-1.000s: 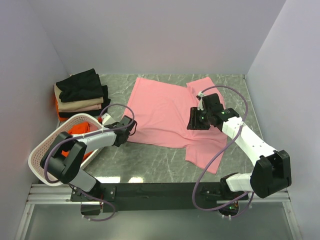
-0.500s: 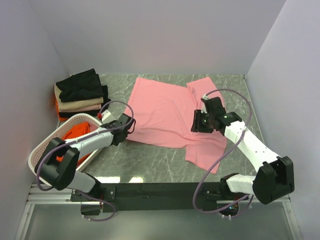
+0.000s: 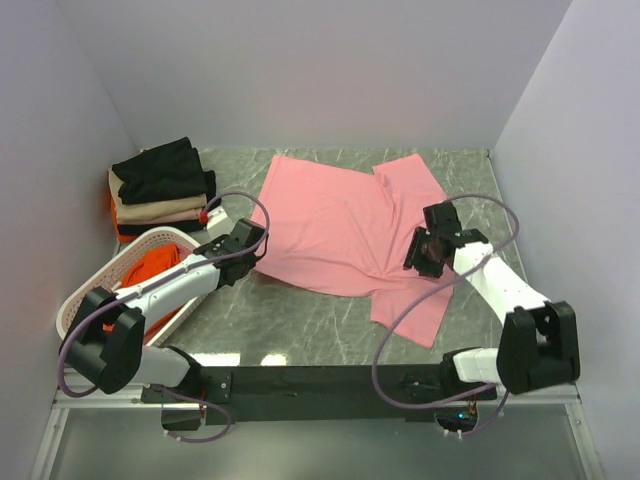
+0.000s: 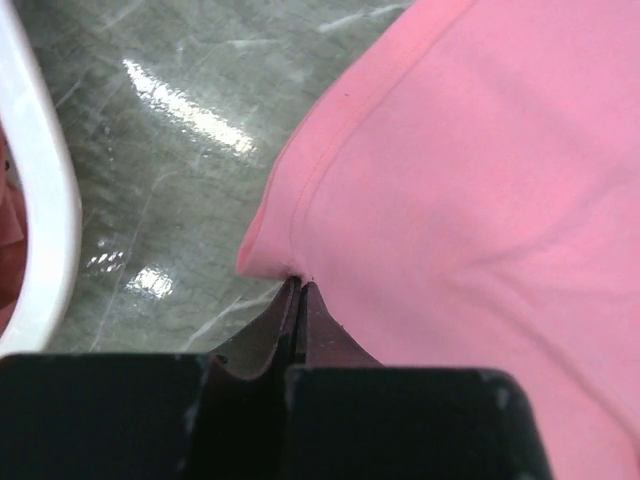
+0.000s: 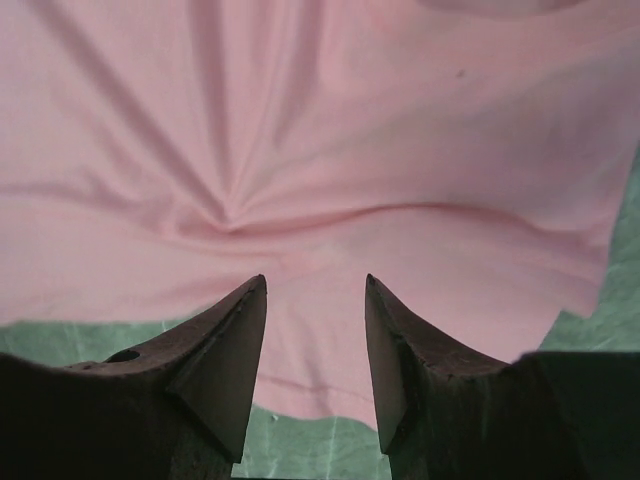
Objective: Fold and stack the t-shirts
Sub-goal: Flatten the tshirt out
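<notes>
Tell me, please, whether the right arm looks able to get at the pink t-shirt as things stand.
Probably yes: the right end effector hangs open just above the pink t-shirt, near its puckered folds, with nothing between them.

The left fingers have finished closing and now pinch the near-left corner of the pink t-shirt. The right fingers, still apart, have moved right and nearer above the shirt, coming down toward it. Creases now fan out just ahead of them, the far-right sleeve lies as it did before, and the near-right flap covers the same part of the counter.
</notes>
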